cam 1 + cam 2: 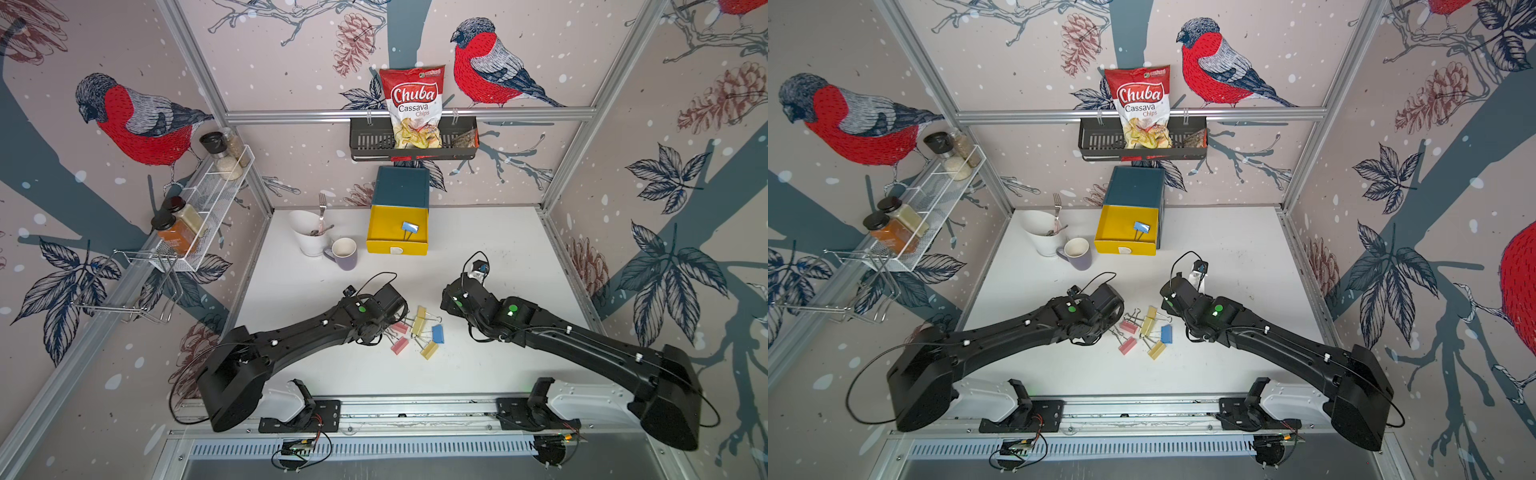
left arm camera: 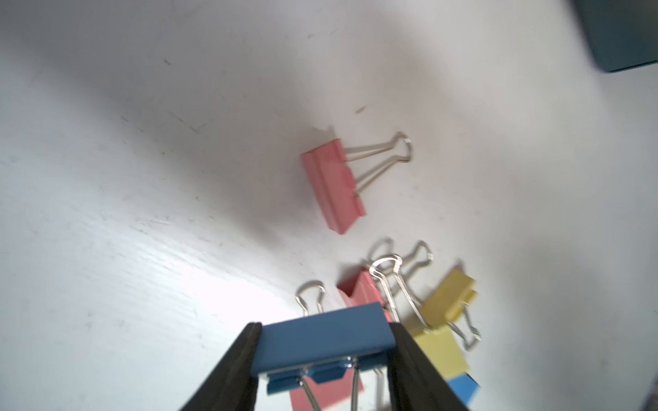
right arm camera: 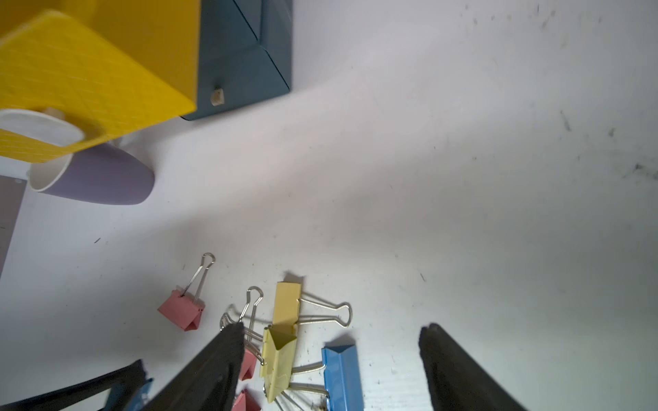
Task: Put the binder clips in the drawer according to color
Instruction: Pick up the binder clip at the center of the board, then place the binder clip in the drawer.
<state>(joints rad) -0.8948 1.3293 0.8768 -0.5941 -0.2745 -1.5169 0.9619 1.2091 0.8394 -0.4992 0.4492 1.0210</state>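
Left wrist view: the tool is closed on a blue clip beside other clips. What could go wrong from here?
1. The left tool pinches the held blue clip only by its narrow ends; it may slip out.
2. The pink clip lies close behind it; wire handles may snag and drag it.
3. The open yellow drawer already holds another blue clip; the colour sorting may go wrong.

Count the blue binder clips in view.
3. One blue clip lies in the open yellow drawer, a second on the table, a third held in the left gripper. More may be hidden.
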